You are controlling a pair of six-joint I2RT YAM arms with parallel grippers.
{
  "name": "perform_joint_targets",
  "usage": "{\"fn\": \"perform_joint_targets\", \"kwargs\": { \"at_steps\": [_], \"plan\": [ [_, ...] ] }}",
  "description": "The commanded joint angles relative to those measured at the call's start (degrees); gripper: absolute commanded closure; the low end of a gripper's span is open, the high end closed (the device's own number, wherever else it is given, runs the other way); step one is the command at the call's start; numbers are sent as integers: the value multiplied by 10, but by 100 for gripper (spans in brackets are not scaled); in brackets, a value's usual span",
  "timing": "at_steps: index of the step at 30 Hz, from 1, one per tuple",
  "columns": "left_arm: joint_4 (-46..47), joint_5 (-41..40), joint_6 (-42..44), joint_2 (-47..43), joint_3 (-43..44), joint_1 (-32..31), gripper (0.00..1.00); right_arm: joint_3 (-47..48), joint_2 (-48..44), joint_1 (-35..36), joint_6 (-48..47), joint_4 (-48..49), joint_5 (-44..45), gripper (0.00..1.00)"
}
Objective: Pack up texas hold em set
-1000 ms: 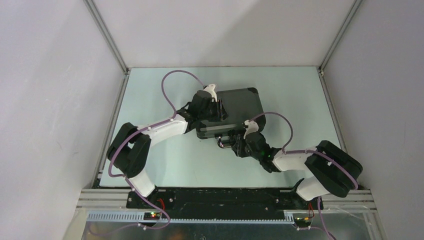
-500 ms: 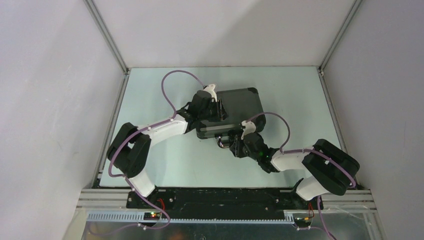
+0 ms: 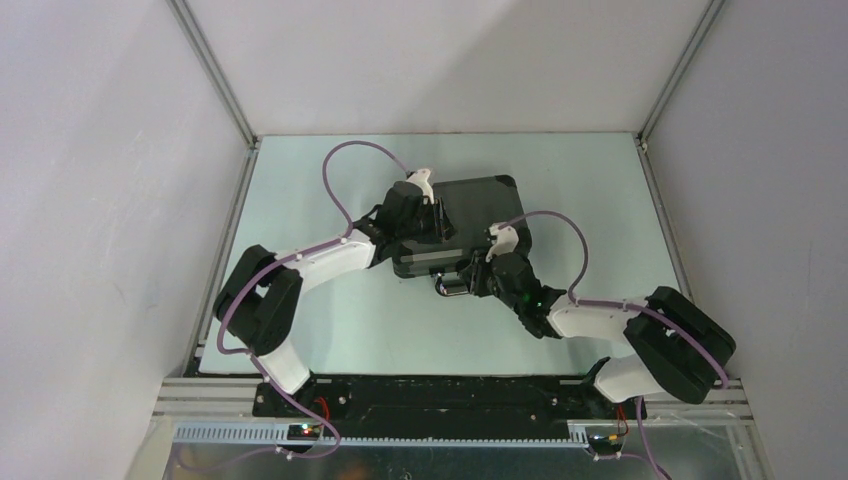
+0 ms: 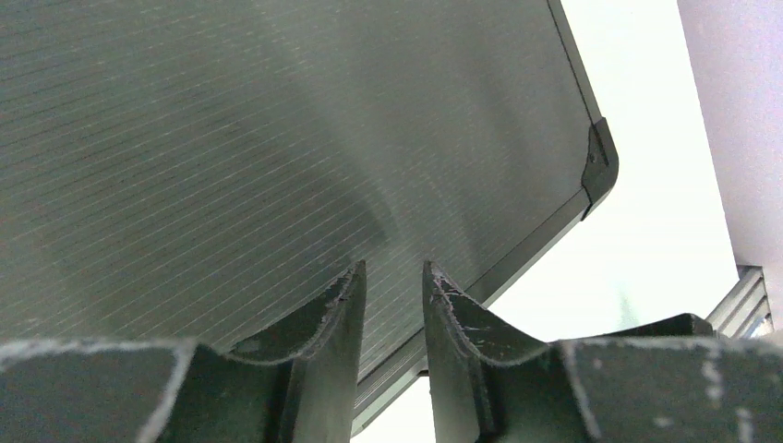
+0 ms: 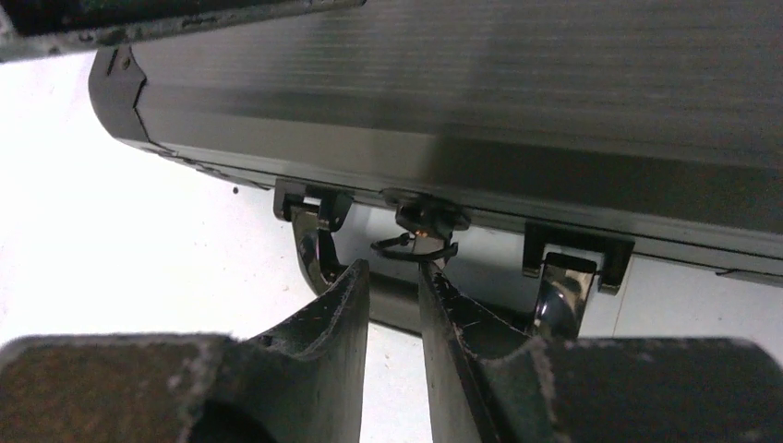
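briefcase (image 3: 470,215): mid tabletop (image 3: 600,200)
left end effector (image 3: 432,215): over briefcase top, left part
right end effector (image 3: 462,283): at briefcase near edge, by latch (image 5: 420,226)

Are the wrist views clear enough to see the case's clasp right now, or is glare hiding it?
Right wrist: clasp readable though slightly soft, table beside it blown out white. Left wrist: only the briefcase lid, its ribbing distinct, the table washed out. Top external: evenly lit, no glare, but the clasp is too small to make out.
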Motion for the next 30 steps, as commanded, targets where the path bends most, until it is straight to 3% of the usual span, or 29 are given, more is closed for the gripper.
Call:
{"fn": "perform_joint_targets", "kwargs": {
  "at_steps": [1, 12, 30],
  "plan": [
    [-82, -3, 5, 29, -30, -3, 64, 24, 13, -12, -15, 11, 7, 69],
    [-82, -1, 6, 35, -28, -4, 64, 66, 74, -26, -34, 21, -5, 69],
    [-82, 2, 6, 35, -27, -3, 65, 90, 50, -33, -59, -7, 36, 66]
  ]
}}
